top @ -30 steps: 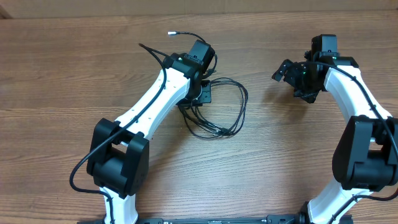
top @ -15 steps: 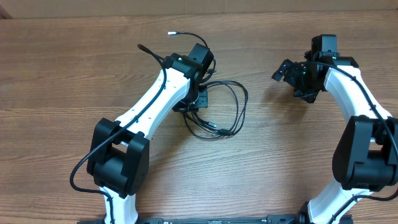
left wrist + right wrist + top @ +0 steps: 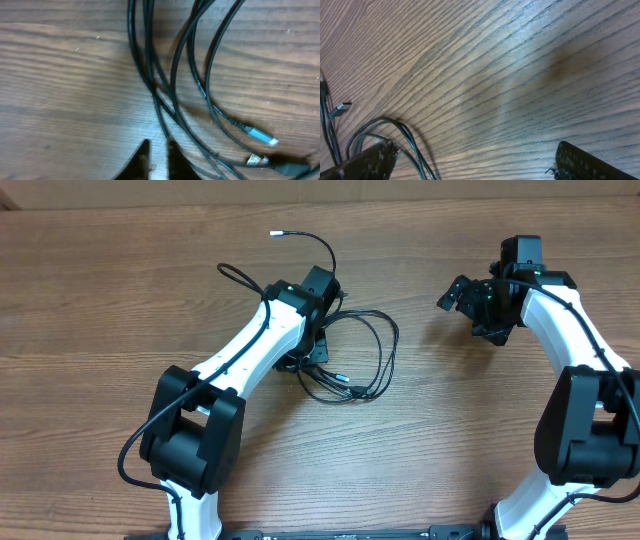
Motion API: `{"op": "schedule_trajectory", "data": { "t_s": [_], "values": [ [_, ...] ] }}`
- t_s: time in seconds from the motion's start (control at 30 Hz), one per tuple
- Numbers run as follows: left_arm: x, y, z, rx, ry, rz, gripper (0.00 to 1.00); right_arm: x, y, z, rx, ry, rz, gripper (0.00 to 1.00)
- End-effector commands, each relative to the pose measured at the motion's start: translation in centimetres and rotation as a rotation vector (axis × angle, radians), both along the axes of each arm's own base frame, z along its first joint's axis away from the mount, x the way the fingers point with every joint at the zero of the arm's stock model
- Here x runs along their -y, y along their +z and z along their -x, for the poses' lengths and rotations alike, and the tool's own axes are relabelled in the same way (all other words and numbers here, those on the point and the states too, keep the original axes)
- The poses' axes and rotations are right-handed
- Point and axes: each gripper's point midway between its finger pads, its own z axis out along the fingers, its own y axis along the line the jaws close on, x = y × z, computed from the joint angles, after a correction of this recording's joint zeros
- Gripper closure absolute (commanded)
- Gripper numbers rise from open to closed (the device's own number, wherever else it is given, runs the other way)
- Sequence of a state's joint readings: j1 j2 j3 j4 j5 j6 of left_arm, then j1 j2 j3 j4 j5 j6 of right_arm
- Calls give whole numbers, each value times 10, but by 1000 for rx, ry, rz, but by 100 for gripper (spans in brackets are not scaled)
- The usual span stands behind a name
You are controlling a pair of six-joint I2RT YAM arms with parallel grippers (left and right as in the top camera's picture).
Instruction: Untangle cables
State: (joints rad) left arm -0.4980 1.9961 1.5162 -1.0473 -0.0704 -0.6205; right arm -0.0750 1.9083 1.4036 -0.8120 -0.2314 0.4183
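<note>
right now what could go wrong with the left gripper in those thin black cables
The left gripper seems to straddle one strand of the thin black cables where several cross. Pulling may drag the whole bundle or tighten the tangle. The silver plug tips lie beside the loops and could snag.

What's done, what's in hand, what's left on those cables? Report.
Done: nothing separated; the cables lie as one overlapping bundle, one silver-tipped end reaching clear. In hand: the left gripper is at the bundle, fingers nearly together, a strand running into the gap; grip unconfirmed. The right gripper hangs open, empty. Left: pulling every cable apart.
</note>
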Motion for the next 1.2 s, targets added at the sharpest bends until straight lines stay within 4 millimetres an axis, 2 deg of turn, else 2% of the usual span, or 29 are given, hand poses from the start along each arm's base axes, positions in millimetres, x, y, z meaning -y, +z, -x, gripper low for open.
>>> {"op": "schedule_trajectory", "data": {
  "t_s": [0.0,0.23,0.4,0.5,0.63,0.77,0.9,1.03,1.1,1.17],
  "values": [
    [16,-3,-3,24,7,67,75,1,15,-6,42,-2,9,0],
    [37,5,-43,188,2,155,72,1,15,-6,42,-2,9,0],
    [30,9,-64,290,17,98,74,1,15,-6,42,-2,9,0],
    [28,5,-70,312,23,81,75,1,15,-6,42,-2,9,0],
    [29,-9,-72,297,21,71,75,1,15,-6,42,-2,9,0],
    [30,-33,-70,257,17,54,76,1,15,-6,42,-2,9,0],
    [45,-53,-69,221,-19,117,75,1,15,-6,42,-2,9,0],
    [57,-56,-67,200,-70,179,78,1,15,-6,42,-2,9,0],
    [60,-54,-68,203,-110,186,77,1,15,-6,42,-2,9,0],
    [72,-51,-64,182,-209,241,78,1,15,-6,42,-2,9,0]
  ]
}}
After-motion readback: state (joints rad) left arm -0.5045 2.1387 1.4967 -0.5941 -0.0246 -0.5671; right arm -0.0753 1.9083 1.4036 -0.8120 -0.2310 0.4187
